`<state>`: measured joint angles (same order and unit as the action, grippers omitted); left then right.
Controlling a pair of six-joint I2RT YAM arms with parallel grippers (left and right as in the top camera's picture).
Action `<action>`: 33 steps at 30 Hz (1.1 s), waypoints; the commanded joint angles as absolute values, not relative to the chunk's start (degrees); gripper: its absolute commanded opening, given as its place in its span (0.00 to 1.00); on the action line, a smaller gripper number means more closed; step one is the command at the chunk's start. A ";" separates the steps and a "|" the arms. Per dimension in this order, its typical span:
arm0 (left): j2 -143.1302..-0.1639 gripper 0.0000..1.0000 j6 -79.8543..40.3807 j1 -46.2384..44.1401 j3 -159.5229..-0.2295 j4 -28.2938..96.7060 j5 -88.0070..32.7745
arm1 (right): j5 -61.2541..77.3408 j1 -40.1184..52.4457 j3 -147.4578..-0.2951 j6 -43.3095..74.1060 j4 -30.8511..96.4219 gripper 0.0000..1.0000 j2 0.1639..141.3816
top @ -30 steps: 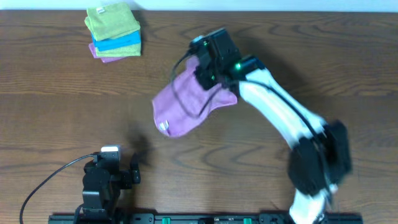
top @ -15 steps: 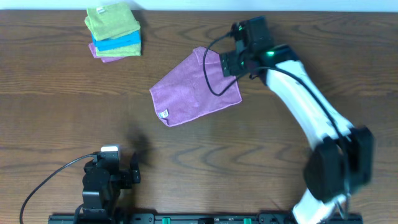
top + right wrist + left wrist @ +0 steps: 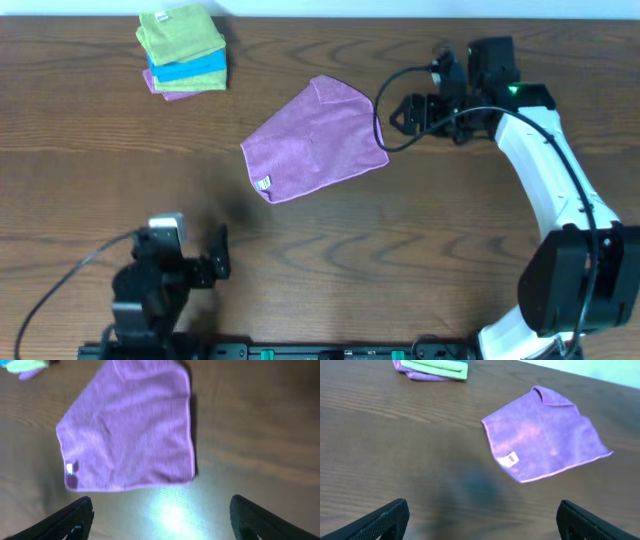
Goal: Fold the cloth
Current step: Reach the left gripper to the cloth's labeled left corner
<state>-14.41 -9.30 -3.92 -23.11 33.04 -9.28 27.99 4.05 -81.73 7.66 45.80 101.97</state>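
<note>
A purple cloth [image 3: 315, 140] lies flat on the wooden table, doubled over, with a small white tag near its lower left corner. My right gripper [image 3: 398, 113] hovers just off the cloth's right edge, open and empty. In the right wrist view the cloth [image 3: 130, 430] fills the upper left, above the spread fingertips [image 3: 72, 520]. My left gripper [image 3: 222, 258] is open near the front edge, well below the cloth. The left wrist view has the cloth [image 3: 545, 435] ahead and to the right of the wide-apart fingers [image 3: 385, 520].
A stack of folded green, blue and purple cloths [image 3: 183, 50] sits at the back left corner, also seen in the left wrist view as the stack [image 3: 432, 366]. A black cable [image 3: 385, 115] loops off the right arm over the cloth's right edge.
The right gripper opened, let go of the purple cloth and drew back to the right. The cloth dropped flat onto the table. The left arm shifted slightly.
</note>
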 commanded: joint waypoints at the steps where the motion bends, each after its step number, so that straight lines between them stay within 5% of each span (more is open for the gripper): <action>1: -25.04 0.96 -14.17 -4.21 -30.65 32.80 -12.69 | 34.92 3.09 -78.30 6.09 45.19 0.88 102.54; 10: -59.11 0.95 -15.92 -4.21 -51.53 31.88 -31.42 | 42.50 1.74 -68.58 6.42 39.18 0.89 102.54; 18: -75.02 0.96 -37.26 -4.21 -51.62 27.03 -35.75 | 42.68 0.93 -67.64 7.27 39.51 0.89 102.54; 33: -96.73 0.95 -45.50 -4.14 -51.35 18.92 -46.33 | 42.70 0.93 -67.64 9.23 39.72 0.89 102.54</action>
<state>-94.52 -44.23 -3.97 -50.87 19.25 -42.37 41.58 1.23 -67.79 8.56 39.59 102.02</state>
